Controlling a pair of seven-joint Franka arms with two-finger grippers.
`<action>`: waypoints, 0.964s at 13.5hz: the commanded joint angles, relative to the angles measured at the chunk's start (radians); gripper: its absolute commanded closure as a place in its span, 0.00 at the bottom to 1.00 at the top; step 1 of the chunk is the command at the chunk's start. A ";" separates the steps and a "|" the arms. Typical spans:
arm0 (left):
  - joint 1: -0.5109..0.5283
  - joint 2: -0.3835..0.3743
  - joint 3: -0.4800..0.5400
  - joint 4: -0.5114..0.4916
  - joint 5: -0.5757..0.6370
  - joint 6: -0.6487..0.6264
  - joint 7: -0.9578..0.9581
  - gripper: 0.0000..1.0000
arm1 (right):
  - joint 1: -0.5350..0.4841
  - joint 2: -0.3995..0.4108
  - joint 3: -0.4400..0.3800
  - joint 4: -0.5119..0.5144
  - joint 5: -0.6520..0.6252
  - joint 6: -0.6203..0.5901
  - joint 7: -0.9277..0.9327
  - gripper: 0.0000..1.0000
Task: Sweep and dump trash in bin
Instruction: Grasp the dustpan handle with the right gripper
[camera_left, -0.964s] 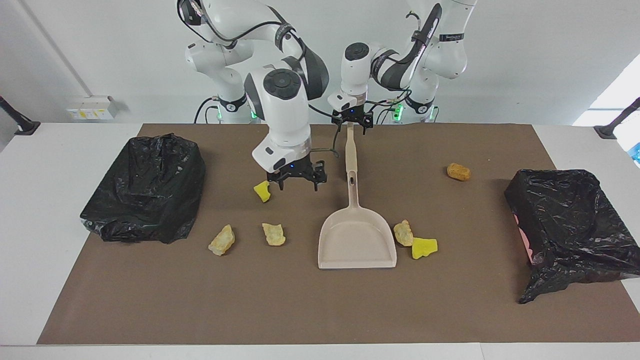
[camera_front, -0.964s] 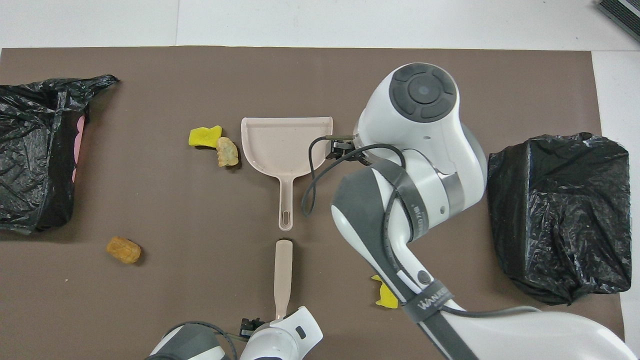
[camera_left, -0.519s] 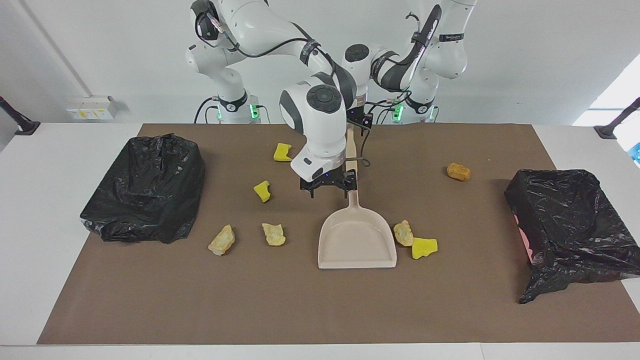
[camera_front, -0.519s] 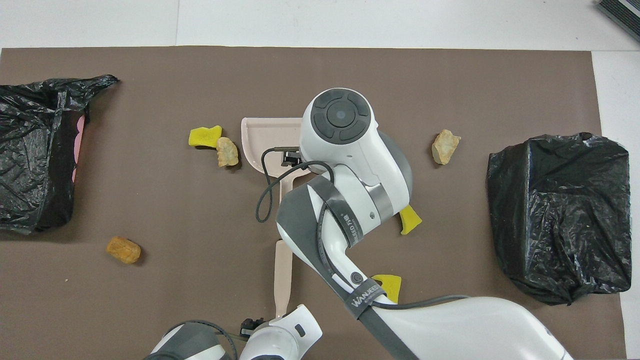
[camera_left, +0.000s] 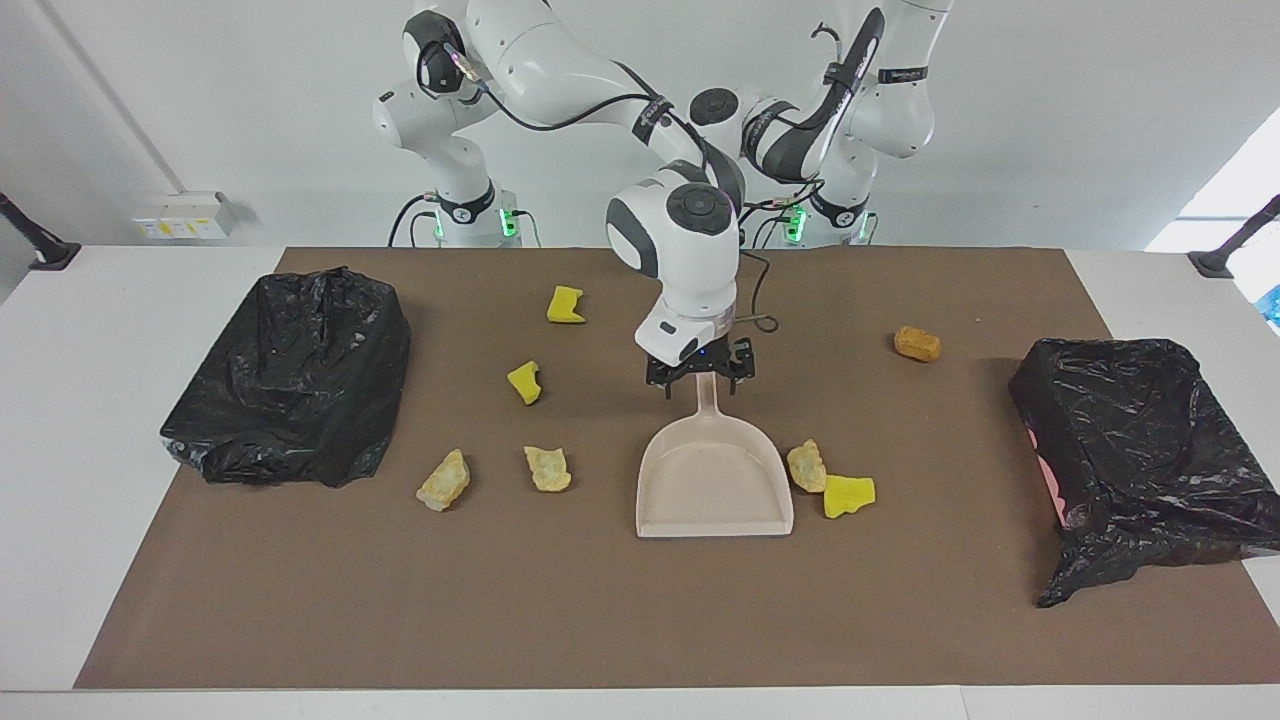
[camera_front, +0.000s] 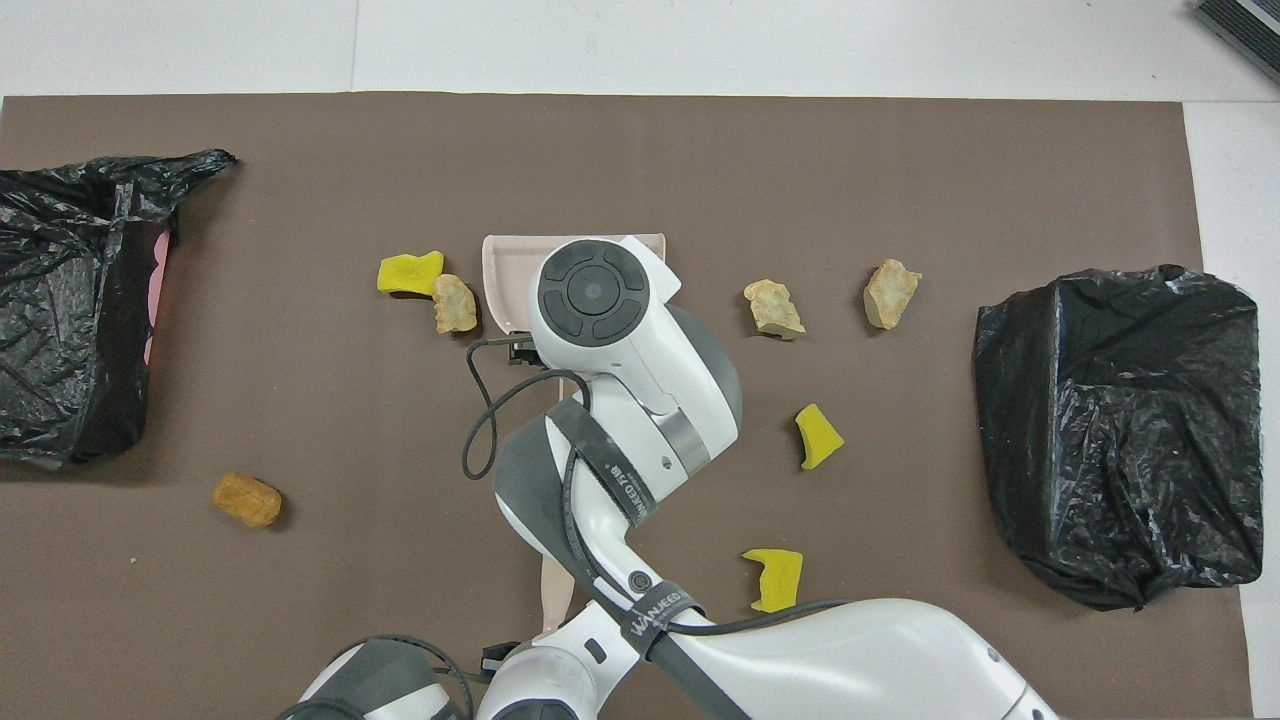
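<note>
At the robots' edge of the table (camera_left: 120, 300), the left tool (camera_front: 548, 632) is clenched on the near end of a beige stick (camera_front: 553, 598) that lies on the brown mat (camera_left: 600, 620). Just past that edge lies a yellow sponge chunk (camera_left: 566, 304), and toward the left arm's end an orange-brown lump (camera_left: 916, 343). A second yellow chunk (camera_left: 524, 382) sits a little farther out. The right arm reaches to mid-table, where the right tool (camera_left: 700, 374) hangs well above the handle of the dustpan (camera_left: 712, 470) with its fingers spread, gripping nothing. Farther out, two tan lumps (camera_left: 444, 480) (camera_left: 548, 468) lie toward the right arm's end. A third tan lump (camera_left: 806, 466) touches the pan's side, with a third yellow chunk (camera_left: 849, 495) against it. Two black-bagged bins (camera_left: 290, 380) (camera_left: 1140, 440) stand at the table's two ends, with no scrap seen inside.
</note>
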 joint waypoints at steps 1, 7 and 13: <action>0.007 -0.004 0.005 0.022 -0.004 -0.047 -0.006 1.00 | 0.021 0.064 -0.001 0.017 0.005 0.063 0.014 0.00; 0.075 -0.007 0.014 0.020 -0.002 -0.050 0.042 1.00 | 0.056 0.081 -0.002 0.002 -0.006 0.063 0.015 0.00; 0.106 -0.011 0.013 0.008 -0.002 -0.064 0.096 1.00 | 0.052 0.000 -0.004 -0.061 -0.021 0.005 -0.003 0.16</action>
